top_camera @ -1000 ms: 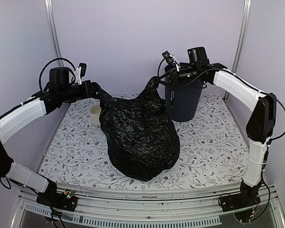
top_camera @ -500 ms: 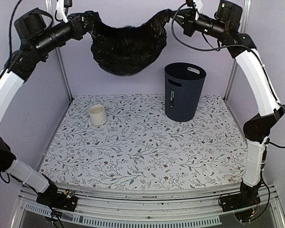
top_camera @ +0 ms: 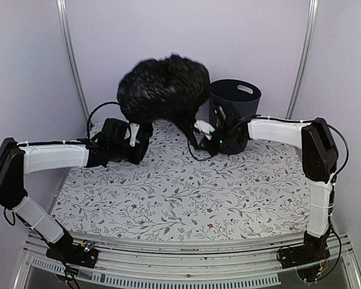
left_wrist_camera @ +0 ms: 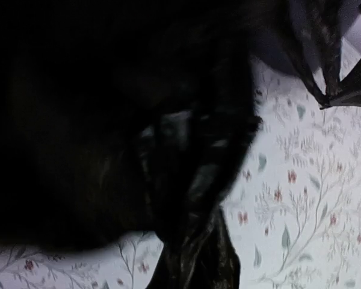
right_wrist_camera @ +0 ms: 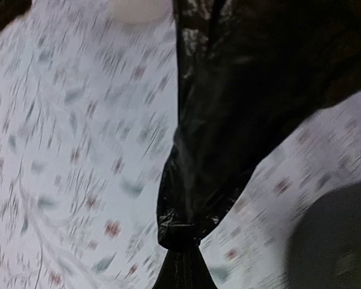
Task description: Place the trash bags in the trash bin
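The trash bag is seen ballooned at upper centre, just left of the trash bin (top_camera: 243, 99), not in it yet. Corners are pinched tight by left tool (top_camera: 137, 133) and right tool (top_camera: 204, 129), so binning is left.

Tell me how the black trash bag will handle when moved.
The trash bag is probably very light and floppy: it balloons above the table, pinched by the left gripper and right gripper. Its glossy, wrinkled film looks slippery, so it might slide from a loose grip.
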`<move>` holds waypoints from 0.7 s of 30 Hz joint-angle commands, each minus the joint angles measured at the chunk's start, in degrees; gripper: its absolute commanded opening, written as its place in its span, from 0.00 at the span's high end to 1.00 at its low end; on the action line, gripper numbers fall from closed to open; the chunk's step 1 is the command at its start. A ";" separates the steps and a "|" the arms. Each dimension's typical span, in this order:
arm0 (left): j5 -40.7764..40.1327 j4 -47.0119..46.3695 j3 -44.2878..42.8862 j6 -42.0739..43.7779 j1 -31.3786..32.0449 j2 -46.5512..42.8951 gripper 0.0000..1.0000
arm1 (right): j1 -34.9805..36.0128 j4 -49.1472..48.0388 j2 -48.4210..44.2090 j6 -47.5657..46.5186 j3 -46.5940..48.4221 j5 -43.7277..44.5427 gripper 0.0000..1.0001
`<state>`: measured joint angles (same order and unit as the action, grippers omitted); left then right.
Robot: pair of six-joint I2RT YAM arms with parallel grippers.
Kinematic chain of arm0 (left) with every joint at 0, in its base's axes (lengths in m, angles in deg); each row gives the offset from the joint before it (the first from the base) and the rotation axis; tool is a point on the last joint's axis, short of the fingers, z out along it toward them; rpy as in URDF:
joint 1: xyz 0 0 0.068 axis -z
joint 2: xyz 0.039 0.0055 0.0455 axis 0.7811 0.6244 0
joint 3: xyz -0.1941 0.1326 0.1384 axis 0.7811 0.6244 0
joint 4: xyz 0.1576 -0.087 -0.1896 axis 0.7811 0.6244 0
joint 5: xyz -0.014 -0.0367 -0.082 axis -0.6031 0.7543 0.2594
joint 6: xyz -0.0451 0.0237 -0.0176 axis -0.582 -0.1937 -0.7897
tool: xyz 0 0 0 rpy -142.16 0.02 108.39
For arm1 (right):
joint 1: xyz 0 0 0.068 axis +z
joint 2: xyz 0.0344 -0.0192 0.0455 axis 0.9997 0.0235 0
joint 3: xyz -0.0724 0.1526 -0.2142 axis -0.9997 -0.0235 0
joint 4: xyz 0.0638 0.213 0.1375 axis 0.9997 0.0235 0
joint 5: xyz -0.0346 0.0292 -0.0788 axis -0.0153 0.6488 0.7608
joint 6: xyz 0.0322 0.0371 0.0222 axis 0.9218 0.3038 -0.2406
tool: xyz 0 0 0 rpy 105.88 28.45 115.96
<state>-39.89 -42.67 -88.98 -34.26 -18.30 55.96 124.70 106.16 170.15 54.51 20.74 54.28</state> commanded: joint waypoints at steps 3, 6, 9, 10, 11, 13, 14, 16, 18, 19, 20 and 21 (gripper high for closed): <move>1.18 -2.62 5.20 -1.55 7.86 -31.47 1.00 | 0.16 20.31 -22.52 -6.91 -3.24 -33.67 0.99; -1.96 -0.28 3.76 -0.26 7.01 -33.76 1.00 | 0.02 21.82 -22.70 -5.69 1.84 -37.38 0.99; -2.44 2.67 1.29 -0.92 5.90 -30.86 1.00 | -1.34 19.60 -20.71 -2.26 4.05 -37.20 0.99; -2.28 3.29 0.53 -2.03 5.45 -29.99 1.00 | -2.31 18.58 -19.94 -0.08 4.77 -38.23 0.99; -1.97 4.11 -0.41 -3.44 5.07 -29.07 1.00 | -3.68 17.19 -19.27 1.73 5.55 -39.70 0.99; -0.37 6.21 -3.04 -5.62 3.83 -27.22 1.00 | -6.24 13.91 -17.66 9.10 7.32 -40.95 0.99; 0.52 7.43 -3.89 -6.29 3.31 -26.25 1.00 | -7.33 12.64 -16.98 11.28 8.41 -41.31 0.99; 1.95 8.72 -5.09 -7.56 1.91 -24.49 1.00 | -8.61 11.24 -15.07 15.21 10.41 -40.62 0.99; 4.47 8.71 -4.97 -9.97 -0.75 -22.96 1.00 | -8.81 10.52 -13.49 16.25 11.75 -36.33 0.99; 7.69 8.50 -4.77 -11.53 -2.61 -22.11 1.00 | -8.81 10.06 -12.61 16.51 11.99 -34.76 0.99; 10.49 8.10 -4.50 -13.00 -4.92 -21.30 1.00 | -8.81 9.43 -11.52 16.88 12.01 -32.87 0.99; 12.95 7.53 -4.34 -14.26 -7.24 -19.83 1.00 | -8.81 8.96 -10.25 17.64 12.01 -31.02 0.99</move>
<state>-35.57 -35.33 -92.41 -42.39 -19.09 34.73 115.92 116.15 156.03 66.51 32.74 17.21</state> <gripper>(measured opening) 0.009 0.016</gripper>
